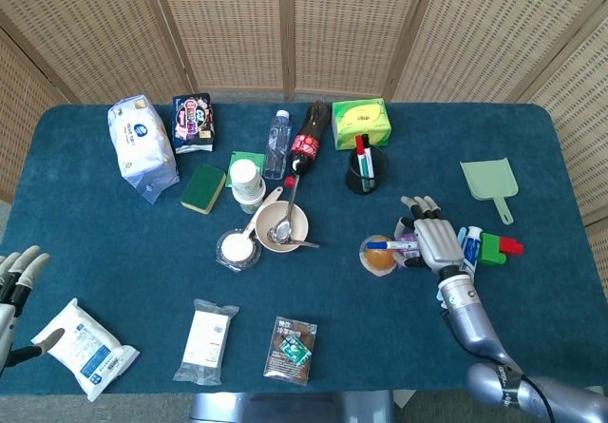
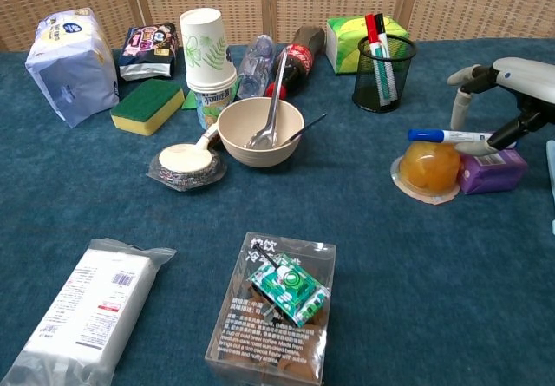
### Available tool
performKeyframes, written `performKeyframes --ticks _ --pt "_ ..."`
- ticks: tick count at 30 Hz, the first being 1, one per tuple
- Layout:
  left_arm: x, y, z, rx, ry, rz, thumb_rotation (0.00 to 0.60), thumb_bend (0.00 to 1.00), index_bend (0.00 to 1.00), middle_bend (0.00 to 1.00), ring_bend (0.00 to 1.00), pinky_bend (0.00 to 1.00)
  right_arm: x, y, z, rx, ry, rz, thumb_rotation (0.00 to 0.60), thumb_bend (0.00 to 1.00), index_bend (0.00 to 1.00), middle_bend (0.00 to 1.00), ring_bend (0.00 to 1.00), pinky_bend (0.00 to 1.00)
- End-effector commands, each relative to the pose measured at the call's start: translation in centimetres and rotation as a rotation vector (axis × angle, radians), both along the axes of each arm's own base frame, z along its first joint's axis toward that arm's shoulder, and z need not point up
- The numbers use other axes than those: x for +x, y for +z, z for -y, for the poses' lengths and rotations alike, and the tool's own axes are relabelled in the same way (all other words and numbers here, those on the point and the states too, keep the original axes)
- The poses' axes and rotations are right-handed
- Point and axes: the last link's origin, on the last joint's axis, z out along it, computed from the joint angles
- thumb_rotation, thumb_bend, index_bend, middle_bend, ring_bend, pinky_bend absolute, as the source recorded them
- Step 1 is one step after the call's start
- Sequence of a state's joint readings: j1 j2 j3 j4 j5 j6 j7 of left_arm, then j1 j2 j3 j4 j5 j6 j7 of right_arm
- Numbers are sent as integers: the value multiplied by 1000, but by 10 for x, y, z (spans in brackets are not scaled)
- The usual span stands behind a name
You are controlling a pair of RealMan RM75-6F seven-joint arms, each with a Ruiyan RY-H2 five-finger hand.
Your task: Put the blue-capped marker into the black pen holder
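Because the blue-capped marker (image 2: 451, 135) bridges the jelly cup (image 2: 428, 166) mid-right, the open right hand (image 2: 507, 87) straddles it to pinch.

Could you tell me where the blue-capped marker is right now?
The blue-capped marker lies right of centre, bridging the orange jelly cup and purple box, under the right hand.

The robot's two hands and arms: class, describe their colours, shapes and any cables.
The right hand is silver-grey, with ribbed, pale fingers and dark joints. Its arm is a smooth silver tube with a thin black cable low down. The left hand looks similar, pale fingers over dark parts.
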State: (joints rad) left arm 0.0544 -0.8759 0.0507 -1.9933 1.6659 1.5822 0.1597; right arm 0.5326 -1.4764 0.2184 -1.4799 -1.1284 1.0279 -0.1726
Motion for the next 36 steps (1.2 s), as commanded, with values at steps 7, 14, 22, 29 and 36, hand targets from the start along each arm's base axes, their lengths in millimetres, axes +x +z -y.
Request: performKeyframes --ticks 7,14,22,29,36 --pt "0 0 0 -2 1 0 600 180 0 0 0 0 -4 -3 0 1 -5 -7 600 321 531 72 0 0" --pt "0 0 0 -2 1 0 600 180 0 0 0 0 -6 -5 0 -4 -7 -8 600 394 589 91 0 0" --pt "0 -1 0 -6 1 -2 600 180 0 0 0 0 -8 -4 0 -21 -4 2 600 451 605 100 0 0" --pt "0 -1 -1 -6 3 0 600 180 0 0 0 0 -4 4 -2 -56 20 12 600 462 614 111 0 11" --pt "0 -2 -1 -12 2 2 600 179 0 0 0 0 17 32 4 -137 79 50 600 476 621 116 0 23"
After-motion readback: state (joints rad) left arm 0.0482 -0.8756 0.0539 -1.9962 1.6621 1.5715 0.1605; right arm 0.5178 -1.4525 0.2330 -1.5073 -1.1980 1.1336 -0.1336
